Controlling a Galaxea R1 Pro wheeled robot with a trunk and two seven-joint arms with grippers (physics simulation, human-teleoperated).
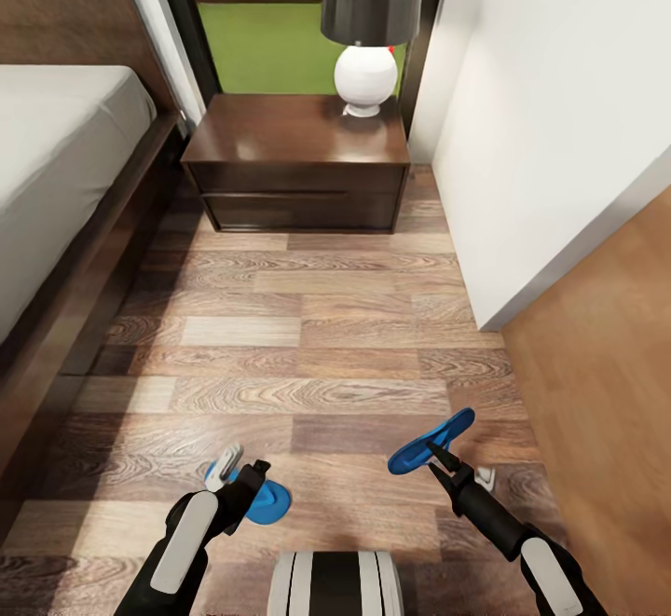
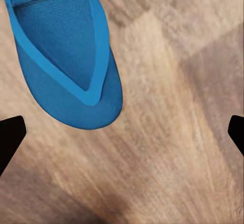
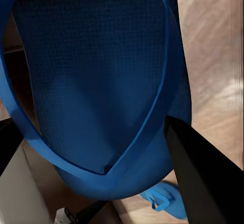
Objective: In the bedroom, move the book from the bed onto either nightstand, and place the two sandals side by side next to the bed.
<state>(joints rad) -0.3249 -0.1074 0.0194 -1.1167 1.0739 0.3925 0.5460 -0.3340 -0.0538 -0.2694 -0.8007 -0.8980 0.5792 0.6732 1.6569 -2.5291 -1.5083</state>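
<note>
**Blue sandal in the right gripper, its pair on the floor under the left**

Blue is the colour that matters here: 2 sandals, both at the near end of the wood-plank floor. The right gripper is clenched on one sandal, which sits tilted and looks raised off the boards at about 5 o'clock in the head view; the right wrist view shows its footbed and strap pressed between the dark fingers. The other sandal lies flat at about 7 o'clock, with the left gripper just above it. In the left wrist view the black fingertips stand wide apart, released, and this sandal lies ahead of them, not between them.

The bed runs along 9 to 10 o'clock; the nightstand stands at 12 o'clock with a white lamp on top.

Risks, as I judge them:
- The held sandal seems pinched near one end, so it could swing or slip out on a quick move.
- Set down where it hangs now, it would land well apart from its pair, not side by side.
- The left fingers, lowered carelessly, could nudge the floor sandal askew.
</note>
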